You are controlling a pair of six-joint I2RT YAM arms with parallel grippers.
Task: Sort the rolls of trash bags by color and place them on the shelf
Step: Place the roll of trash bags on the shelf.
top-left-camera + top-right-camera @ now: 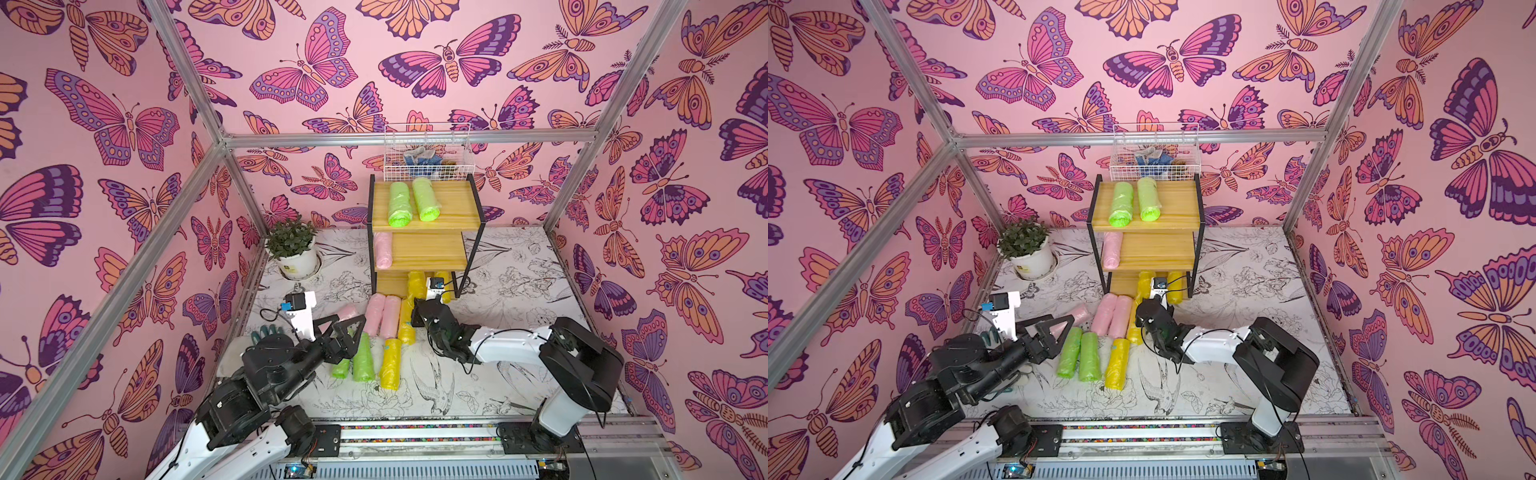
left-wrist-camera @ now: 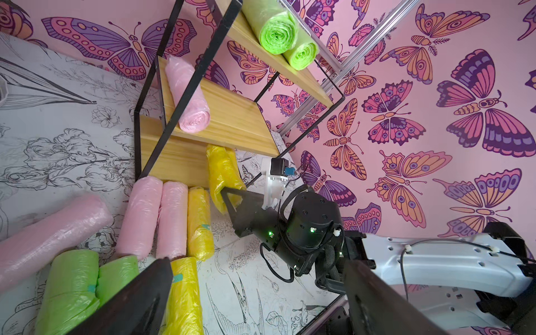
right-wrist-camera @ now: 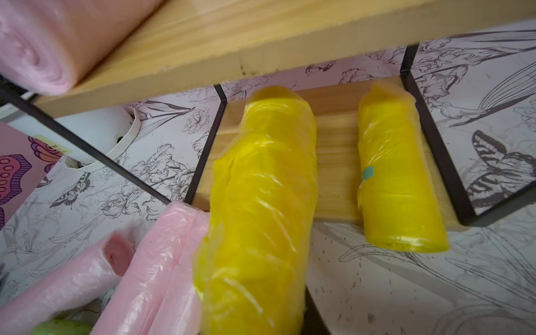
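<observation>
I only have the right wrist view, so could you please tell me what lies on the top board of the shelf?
Observer: Two green rolls lie side by side on the top board of the shelf.
Operator: Thank you. Is the right gripper really gripping the yellow roll in front of me?
Observer: Yes, the right gripper is shut on that yellow roll near its end.
Operator: And what about the left gripper?
Observer: The left gripper is open and empty, high above the table.
</observation>
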